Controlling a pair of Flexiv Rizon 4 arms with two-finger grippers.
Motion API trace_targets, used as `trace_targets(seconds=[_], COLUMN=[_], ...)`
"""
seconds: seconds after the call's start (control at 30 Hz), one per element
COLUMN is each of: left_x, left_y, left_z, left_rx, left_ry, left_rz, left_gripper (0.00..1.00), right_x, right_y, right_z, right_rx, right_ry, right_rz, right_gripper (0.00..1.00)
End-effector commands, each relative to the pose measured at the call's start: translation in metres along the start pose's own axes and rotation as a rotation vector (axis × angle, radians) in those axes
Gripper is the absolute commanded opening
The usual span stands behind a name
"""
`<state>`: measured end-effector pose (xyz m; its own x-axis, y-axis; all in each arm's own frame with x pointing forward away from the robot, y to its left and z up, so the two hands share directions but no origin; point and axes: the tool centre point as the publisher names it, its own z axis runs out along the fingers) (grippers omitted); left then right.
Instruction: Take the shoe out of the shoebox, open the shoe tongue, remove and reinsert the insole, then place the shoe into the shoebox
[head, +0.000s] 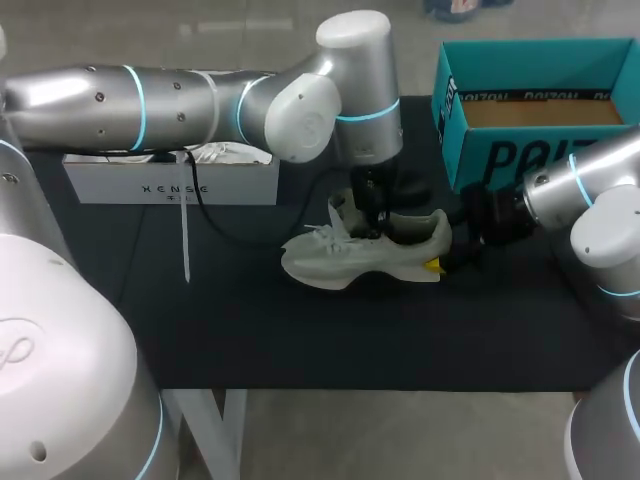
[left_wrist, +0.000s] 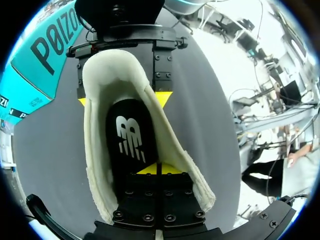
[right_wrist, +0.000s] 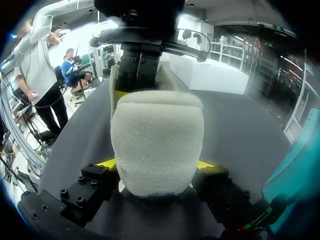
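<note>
1. Table (head: 300, 340): a black cloth covers the work surface, and both boxes listed below rest on it.
2. Shoe (head: 365, 258): pale grey-white, near the middle of the table and outside the shoebox. Its toe points toward the left arm's side and its heel toward the right arm's side.
3. Shoebox (head: 545, 150): teal, open-topped, with a brown floor showing inside. It stands at the far right corner, apart from the shoe.
4. Left gripper (left_wrist: 157, 169): comes down from above into the shoe's opening. Its yellow tips are pressed together with only a thin seam between them. Whether they pinch anything cannot be told.
5. Insole (left_wrist: 131, 140): black with a white logo, lying inside the shoe just ahead of the left gripper's tips.
6. Right gripper (right_wrist: 157, 165): its jaws stand wide, with one yellow tip on each side of the padded heel (right_wrist: 157, 145), clamping it.
7. White box (head: 170, 187): low and long, at the far left, with crumpled paper (head: 225, 152) in it.
8. White strip (head: 185, 245): thin, hanging in front of the white box.
</note>
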<state>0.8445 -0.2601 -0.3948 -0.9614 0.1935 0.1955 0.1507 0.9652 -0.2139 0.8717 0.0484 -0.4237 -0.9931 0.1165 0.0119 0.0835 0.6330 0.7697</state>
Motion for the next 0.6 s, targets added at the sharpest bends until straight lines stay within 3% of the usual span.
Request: trace_targets(seconds=[0.03, 0.6], left_x=[-0.004, 0.011], left_y=[0.011, 0.008], left_z=[0.007, 0.016], left_rx=[0.022, 0.023], left_ry=[-0.029, 0.067], left_rz=[-0.012, -0.05], left_gripper=[0.0, 0.0], right_x=[0.001, 0.001], right_y=[-0.001, -0.001], right_z=[0.002, 0.002], right_rx=[0.004, 0.004], right_ry=[-0.002, -0.002], right_rz=[0.001, 0.001], right_gripper=[0.0, 0.0])
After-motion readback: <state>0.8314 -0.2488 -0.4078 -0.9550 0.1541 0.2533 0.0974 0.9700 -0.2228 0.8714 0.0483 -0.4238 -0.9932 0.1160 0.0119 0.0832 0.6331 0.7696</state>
